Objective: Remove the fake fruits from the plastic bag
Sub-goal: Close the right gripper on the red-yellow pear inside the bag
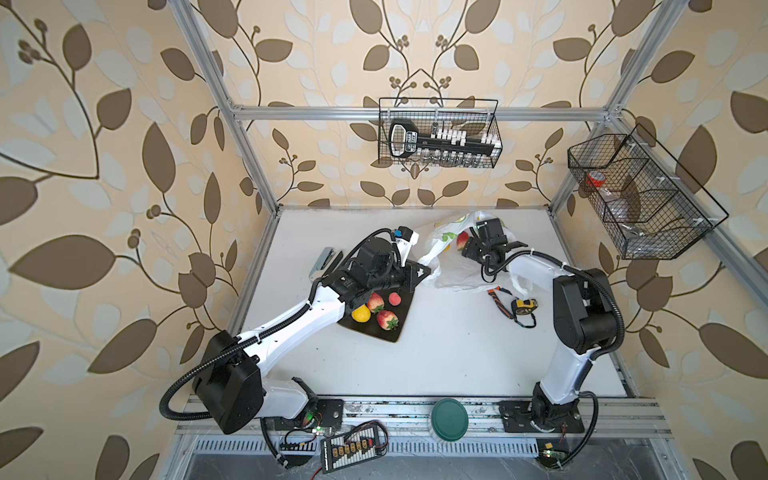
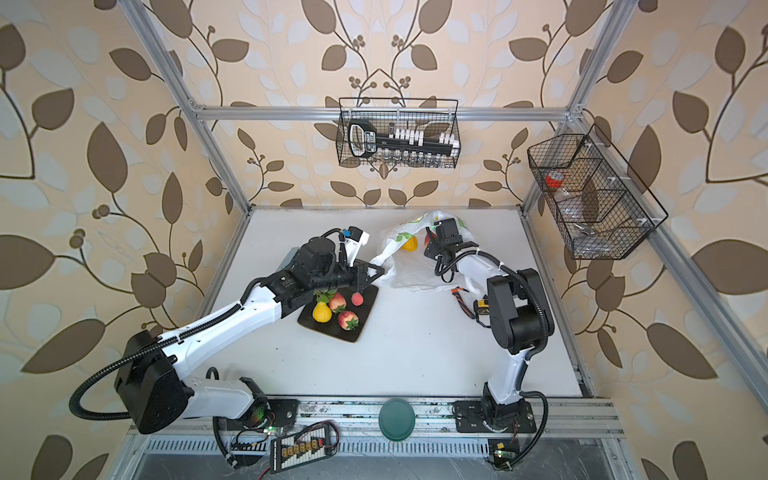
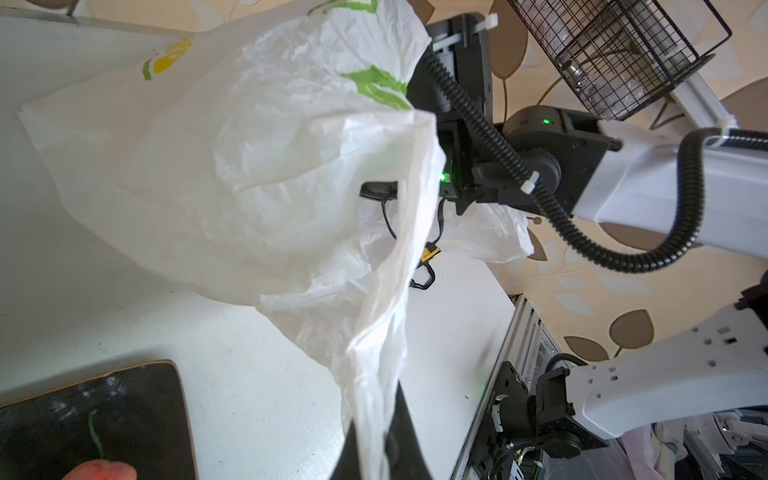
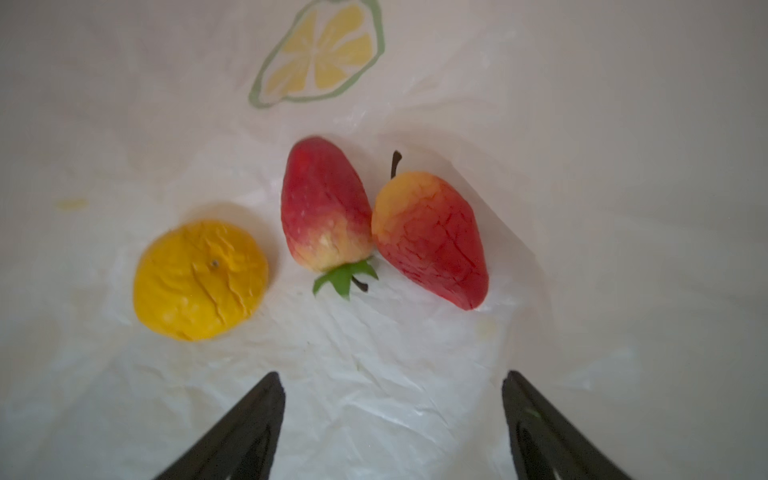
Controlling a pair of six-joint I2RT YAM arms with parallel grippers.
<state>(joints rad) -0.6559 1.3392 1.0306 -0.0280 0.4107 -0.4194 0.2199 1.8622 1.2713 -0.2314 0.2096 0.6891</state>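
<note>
Inside the crinkly bag point(image 4: 386, 374) lie a creased orange point(image 4: 200, 279) and tapered strawberry point(image 4: 324, 208).

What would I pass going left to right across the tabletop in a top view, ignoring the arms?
Grey stapler → black plate → plastic bag → yellow tape measure. The orange-handled tool is left out, since it overlaps the bag's edge.

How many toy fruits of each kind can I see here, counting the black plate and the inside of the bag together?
Strawberries: 3
Yellow or orange fruits: 2
Other red fruits: 2
Total in view: 7
</note>
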